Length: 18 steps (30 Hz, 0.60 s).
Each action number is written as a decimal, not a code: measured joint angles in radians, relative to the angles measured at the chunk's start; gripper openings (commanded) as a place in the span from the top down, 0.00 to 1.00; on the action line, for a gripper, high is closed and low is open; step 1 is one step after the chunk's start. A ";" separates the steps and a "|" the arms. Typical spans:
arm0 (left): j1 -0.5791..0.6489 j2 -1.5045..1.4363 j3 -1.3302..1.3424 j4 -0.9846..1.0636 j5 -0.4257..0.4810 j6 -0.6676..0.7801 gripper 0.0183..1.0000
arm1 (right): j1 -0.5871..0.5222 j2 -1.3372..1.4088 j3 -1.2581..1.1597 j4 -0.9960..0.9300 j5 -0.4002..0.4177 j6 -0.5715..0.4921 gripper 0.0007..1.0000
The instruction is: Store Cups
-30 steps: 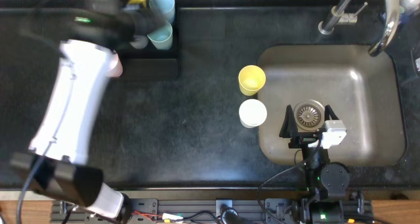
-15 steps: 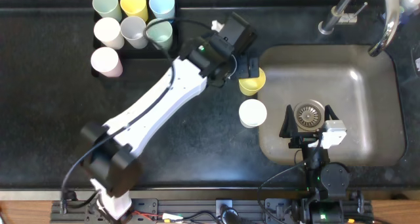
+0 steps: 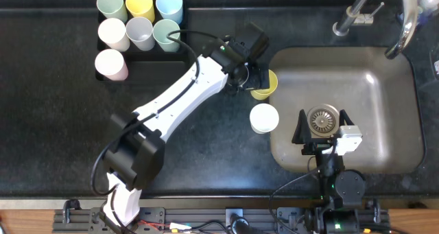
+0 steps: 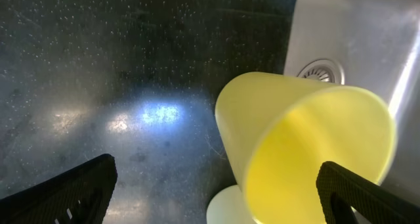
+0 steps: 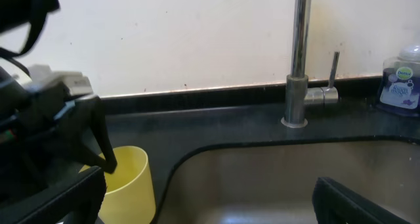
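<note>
The left gripper (image 4: pixel 216 175) is held low over the black speckled countertop (image 3: pixel 206 165), its jaws spread wide on either side of the pale yellow plastic cup (image 4: pixel 308 145). The cup is not seen to be pinched. It stands mouth up at the counter's edge, just beside the stainless steel sink (image 3: pixel 384 76).

The nearest hazard is judged to be the cup's place between the fingers. It sits much closer to one finger than to the other, so on closing it could be pushed sideways before it is clamped, and tipped or slid over the rim into the basin. A thin plastic wall may also be squashed or squirted out if it is squeezed too near the mouth.

Just beside it stands a white plastic cup (image 3: pixel 264 117), also at the sink's edge. It could be knocked by the outer finger or by the yellow cup if the lift is begun at a slant.

Farther off, the right gripper (image 3: pixel 322 124) is parked over the sink drain with its jaws apart. It is well clear of the yellow cup, and no clash is expected unless it is raised.

Farthest away is the black rectangular tray (image 3: pixel 161 68) at the counter's back corner, with seven cups already stood in it. A long carry is called for, and on arrival a swinging or loosely held cup could topple its neighbours or miss a free place.
</note>
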 measured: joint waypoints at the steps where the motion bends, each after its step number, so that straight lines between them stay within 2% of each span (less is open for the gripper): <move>1: 0.000 0.005 0.000 0.000 0.000 -0.001 0.00 | 0.000 0.000 0.000 0.000 0.000 0.000 0.00; 7: 0.000 0.009 0.000 0.000 0.007 -0.014 0.00 | 0.000 0.000 0.000 0.000 0.000 0.000 0.00; 9: 0.001 0.011 0.000 0.000 0.010 -0.014 0.04 | 0.000 0.000 0.000 -0.001 0.000 0.000 0.00; 11: 0.002 0.016 0.000 0.000 0.012 -0.019 0.17 | 0.000 0.000 0.000 -0.001 0.001 0.000 0.00; 15: 0.003 0.023 0.000 0.001 0.018 -0.021 0.87 | 0.000 0.000 0.000 0.000 0.000 0.000 0.00; 16: 0.003 0.024 0.000 0.002 0.019 -0.021 0.98 | 0.000 0.000 0.000 0.000 0.000 0.000 0.00; 18: 0.003 0.024 0.000 0.011 0.019 -0.021 0.98 | 0.000 0.000 0.000 -0.001 0.000 0.000 0.00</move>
